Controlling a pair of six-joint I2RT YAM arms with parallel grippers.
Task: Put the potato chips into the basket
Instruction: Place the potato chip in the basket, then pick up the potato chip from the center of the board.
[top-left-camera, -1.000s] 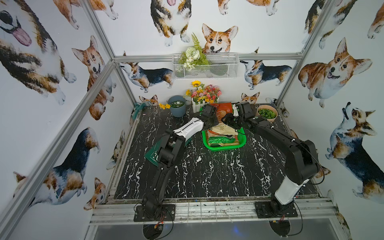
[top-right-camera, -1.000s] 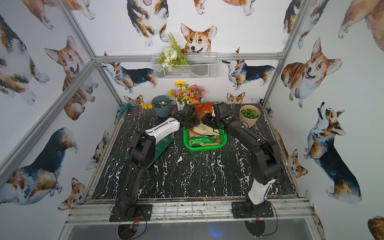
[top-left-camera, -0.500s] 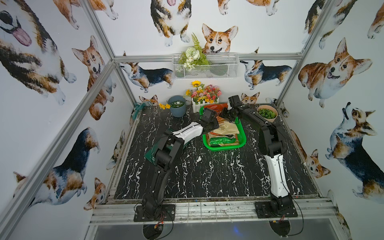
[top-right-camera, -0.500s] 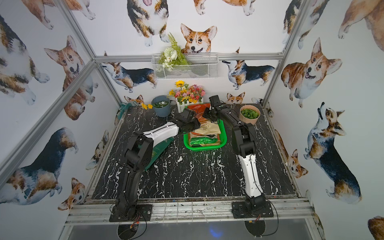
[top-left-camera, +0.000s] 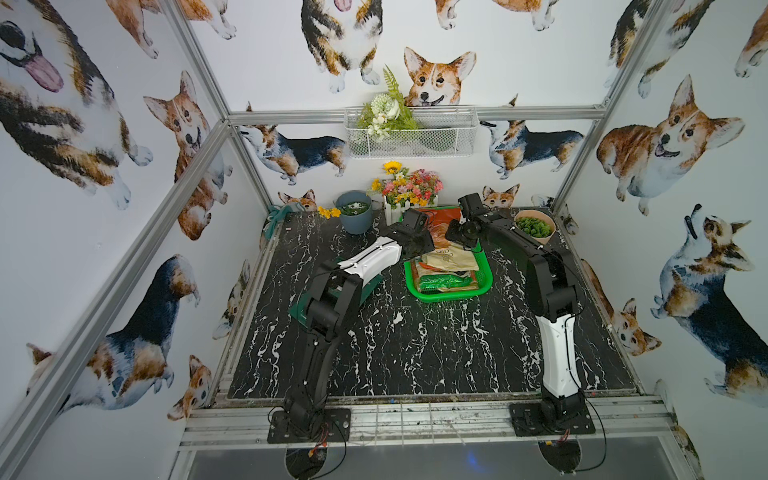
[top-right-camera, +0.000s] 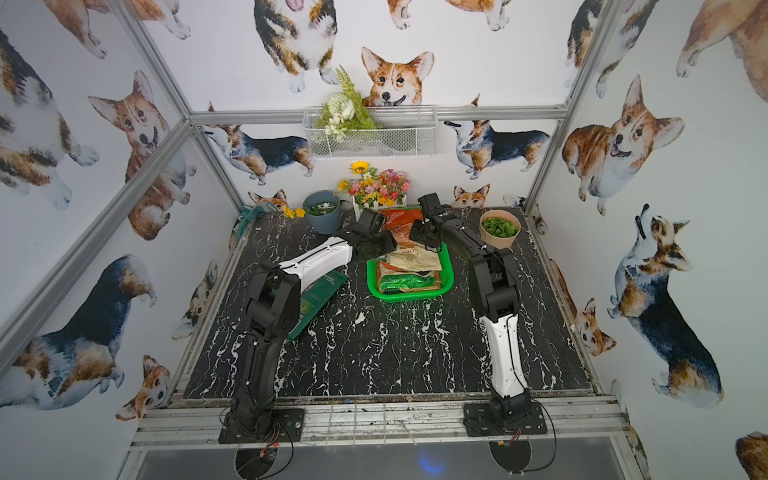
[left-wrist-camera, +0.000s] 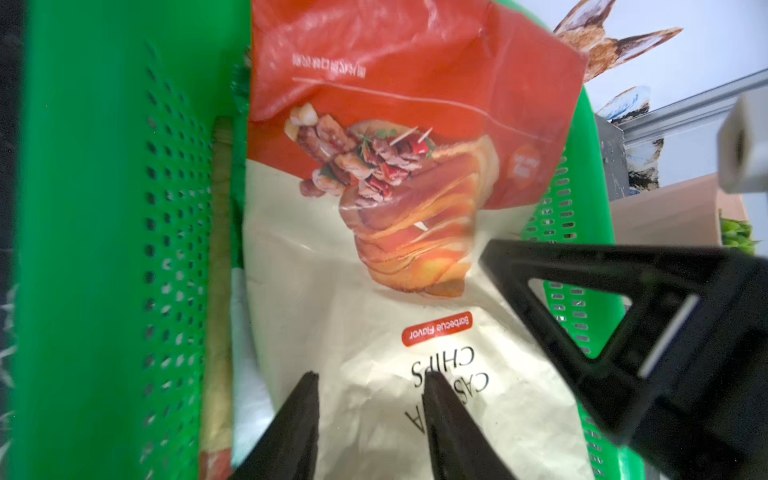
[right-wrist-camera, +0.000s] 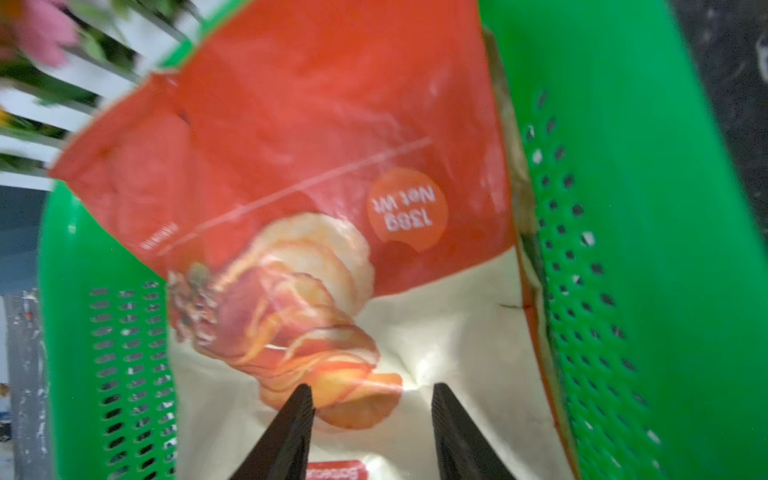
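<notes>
The green basket (top-left-camera: 453, 296) (top-right-camera: 409, 296) stands at the far middle of the table. In it lie a tan chips bag (top-left-camera: 451, 259), a green bag (top-left-camera: 444, 283) and an orange-and-cream bag (left-wrist-camera: 374, 208) (right-wrist-camera: 316, 166), whose far end leans over the basket's far rim. A dark green bag (top-right-camera: 320, 297) lies flat on the table under my left arm. My left gripper (left-wrist-camera: 372, 376) (top-left-camera: 424, 245) hangs open over the cream end of the orange bag, gripping nothing. Beside it, my right gripper (right-wrist-camera: 372, 388) (top-left-camera: 457, 235) is open over the same bag, also empty.
A blue-grey pot (top-left-camera: 353, 216) stands to the left of the basket and a flower planter (top-left-camera: 409, 195) just behind its far left corner. A peach pot (top-left-camera: 534, 228) of greens sits at the far right, close to my right arm. A white wire basket (top-left-camera: 411, 133) hangs on the back wall.
My right arm's elbow has swung in from the right toward the basket, and its wrist now stands over the basket's far end. The left arm has barely shifted.
</notes>
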